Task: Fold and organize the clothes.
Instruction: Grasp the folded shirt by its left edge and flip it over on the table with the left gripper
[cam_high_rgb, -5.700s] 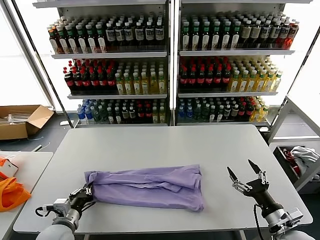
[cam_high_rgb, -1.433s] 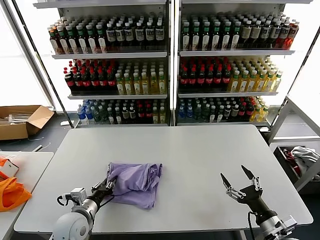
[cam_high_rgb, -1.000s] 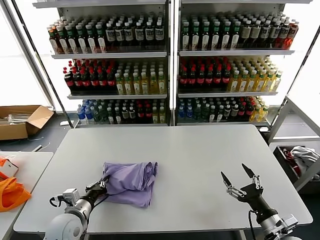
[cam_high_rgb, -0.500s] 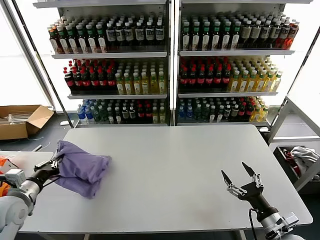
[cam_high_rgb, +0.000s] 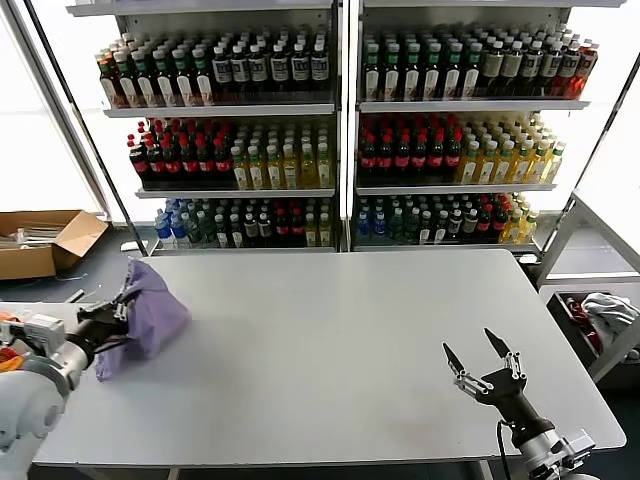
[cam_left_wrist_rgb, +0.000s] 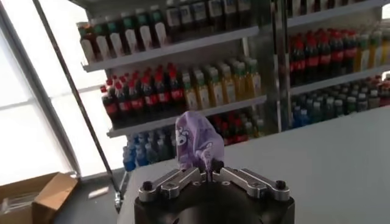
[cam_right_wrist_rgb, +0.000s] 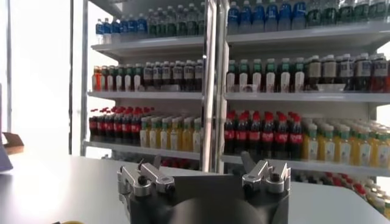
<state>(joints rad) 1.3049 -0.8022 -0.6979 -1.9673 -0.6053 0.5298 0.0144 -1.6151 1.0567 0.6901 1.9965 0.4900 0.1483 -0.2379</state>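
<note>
Left gripper (cam_high_rgb: 118, 314), clamped on the folded lavender T-shirt (cam_high_rgb: 148, 315), held it lifted at the table's (cam_high_rgb: 380, 330) left edge; advised steady grip until set-down; right gripper (cam_high_rgb: 484, 364) hung wide, idle.

Shelves of bottled drinks (cam_high_rgb: 340, 130) stand behind the grey table (cam_high_rgb: 330, 340), a cardboard box (cam_high_rgb: 45, 240) to their left.

The left gripper (cam_high_rgb: 118, 318) has carried the folded T-shirt (cam_high_rgb: 150, 315) from mid-table to the table's (cam_high_rgb: 380, 330) left edge, lifted higher.
</note>
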